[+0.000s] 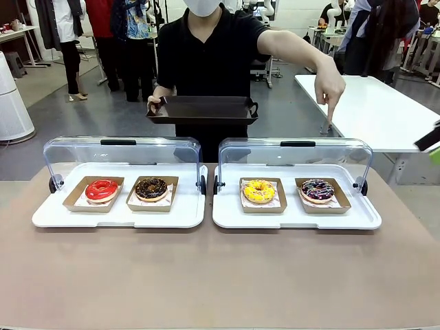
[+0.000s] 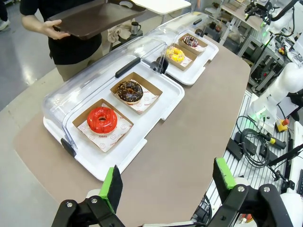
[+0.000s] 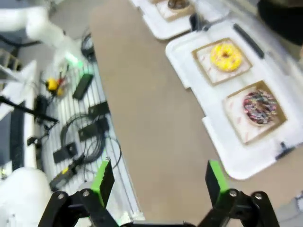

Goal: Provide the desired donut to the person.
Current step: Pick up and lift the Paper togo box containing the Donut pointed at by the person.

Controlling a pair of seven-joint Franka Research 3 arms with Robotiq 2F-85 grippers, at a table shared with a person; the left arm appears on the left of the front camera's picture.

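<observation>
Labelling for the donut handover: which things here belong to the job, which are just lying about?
Job: person in black shirt; dark brown plastic tray they hold; red-glazed ring donut; chocolate ring donut; yellow ring donut; dark sprinkled ring donut; two white lidded display trays.
Lying about: white side table; black floor cables.

Left gripper (image 2: 168, 176) is showing black linkage fingers, bright green pads (image 2: 112, 185) and silver screws at the joints. Right gripper (image 3: 159, 176) is showing the same build. Far side: person (image 1: 206, 62) is wearing a plain black short-sleeved shirt and a white face mask.
</observation>
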